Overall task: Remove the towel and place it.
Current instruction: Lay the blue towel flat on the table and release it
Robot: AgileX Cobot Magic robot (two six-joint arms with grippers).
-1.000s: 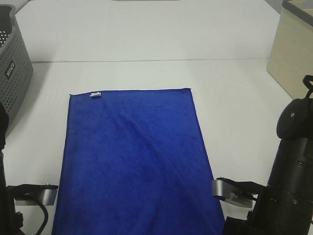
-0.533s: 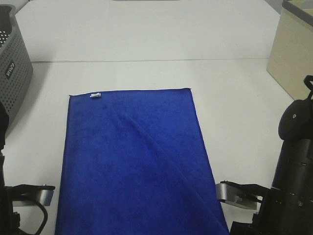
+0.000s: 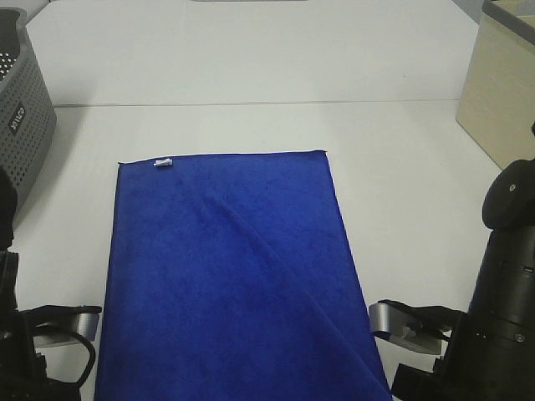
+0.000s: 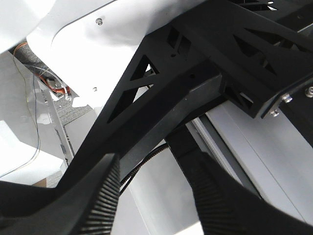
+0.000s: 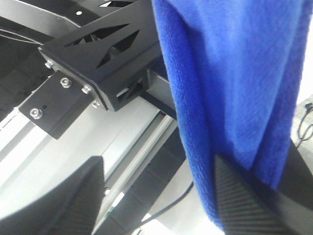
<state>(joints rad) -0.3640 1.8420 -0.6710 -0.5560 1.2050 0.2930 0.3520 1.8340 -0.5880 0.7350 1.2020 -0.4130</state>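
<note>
The royal-blue towel [image 3: 230, 267] lies flat on the white table [image 3: 251, 67], with its small white tag [image 3: 163, 162] at the far left corner. A diagonal crease crosses it, and its near end runs off the bottom of the high view. My left gripper [image 4: 156, 196] is open by the table's front edge, with nothing between its ribbed fingers [image 4: 100, 196]. My right gripper [image 5: 161, 196] is open too. A hanging fold of the towel [image 5: 234, 73] drapes loosely past one right finger [image 5: 244, 196], and the jaws are not closed on it.
A grey perforated basket [image 3: 21, 117] stands at the left edge and a beige box [image 3: 501, 92] at the right edge. My left arm [image 3: 67, 326] and right arm [image 3: 501, 317] flank the towel's near corners. Black frame struts [image 4: 195, 83] lie under the table.
Both grippers have gone from shut to open, the right one letting go of the towel's near edge. The arms have shifted slightly by the near corners. The towel on the table has stayed in place.
</note>
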